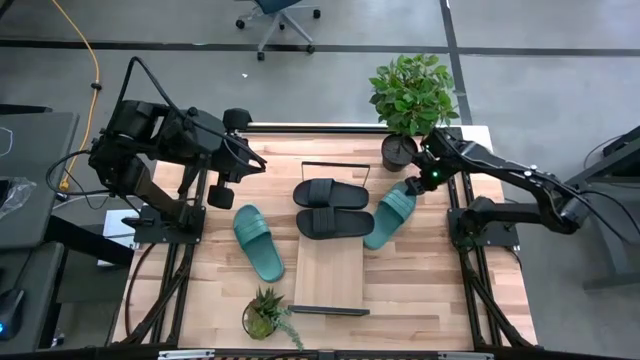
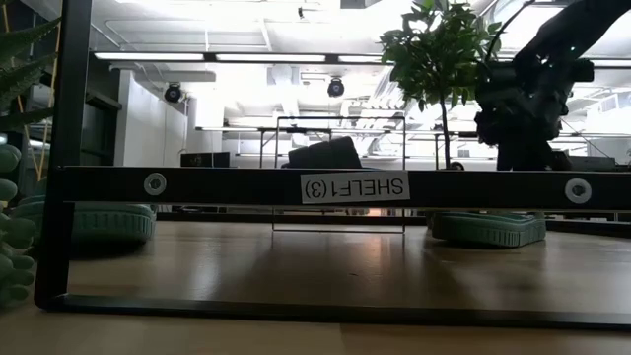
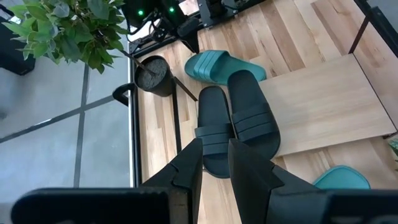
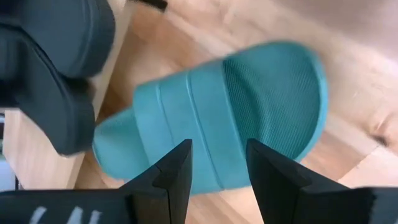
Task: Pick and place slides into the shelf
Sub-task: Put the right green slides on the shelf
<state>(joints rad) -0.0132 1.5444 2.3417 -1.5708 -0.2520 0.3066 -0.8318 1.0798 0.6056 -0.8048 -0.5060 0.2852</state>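
Observation:
Two black slides [image 1: 331, 208] lie side by side across the far end of the shelf board [image 1: 330, 275]; they also show in the left wrist view [image 3: 236, 121]. One teal slide [image 1: 390, 216] lies sole down on the table just right of the shelf. The other teal slide [image 1: 258, 242] lies to the shelf's left. My right gripper [image 4: 217, 168] is open, low over the right teal slide [image 4: 211, 118], its fingers astride the strap and not seen to touch it. My left gripper [image 3: 216, 171] hangs over the table's far left, slightly open and empty.
A tall potted plant [image 1: 410, 100] stands at the far edge, close behind my right gripper. A small succulent [image 1: 262, 315] sits near the front left of the shelf. The shelf's black end rail [image 2: 355, 187] crosses the low view. Bare board lies on the shelf's near half.

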